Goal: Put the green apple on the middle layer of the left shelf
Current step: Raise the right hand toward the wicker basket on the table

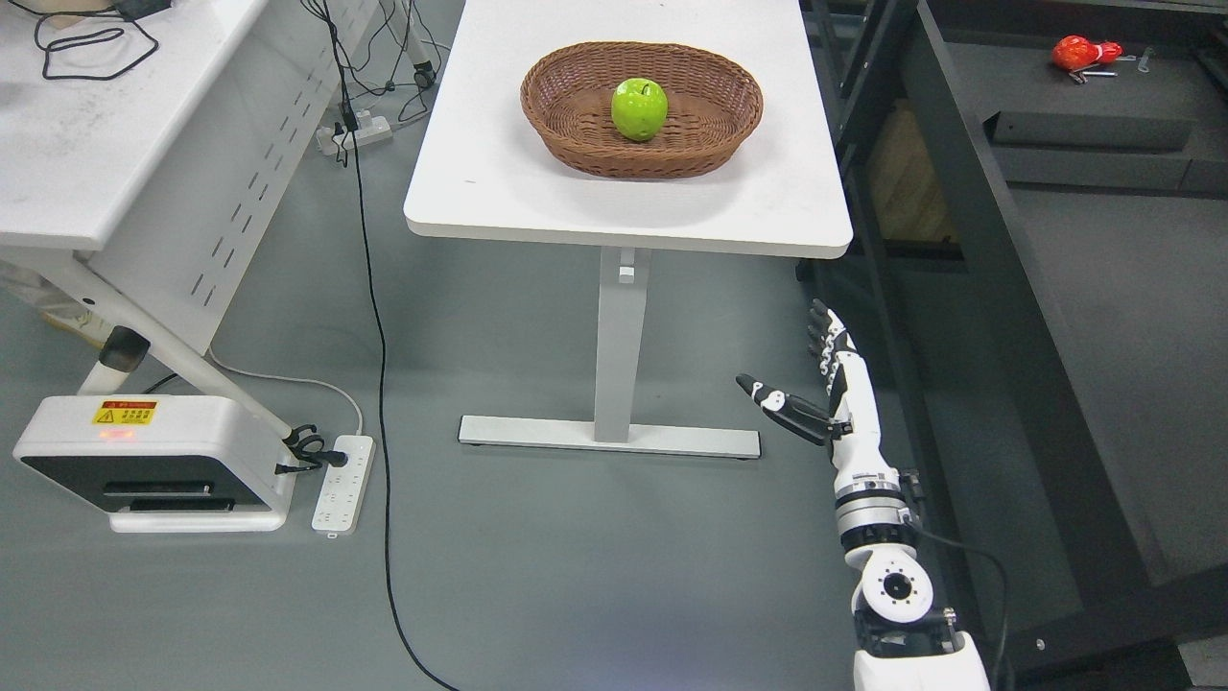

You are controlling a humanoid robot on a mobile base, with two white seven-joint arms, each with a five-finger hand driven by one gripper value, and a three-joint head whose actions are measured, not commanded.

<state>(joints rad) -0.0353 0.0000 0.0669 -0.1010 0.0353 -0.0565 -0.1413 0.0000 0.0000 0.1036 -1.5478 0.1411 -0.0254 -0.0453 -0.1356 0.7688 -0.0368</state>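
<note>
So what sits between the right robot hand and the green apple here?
In the head view, the right robot hand hangs low over bare floor. Between it and the green apple lie the white table's front edge and the wicker basket's near wall.

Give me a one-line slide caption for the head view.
Green apple sits in wicker basket on white table; right hand open, low over the floor.

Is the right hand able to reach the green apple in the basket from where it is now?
Probably not yet. The right hand hangs open below the table edge, well short of the apple. Nothing covers the apple in the open basket, so the way from above looks free.
</note>
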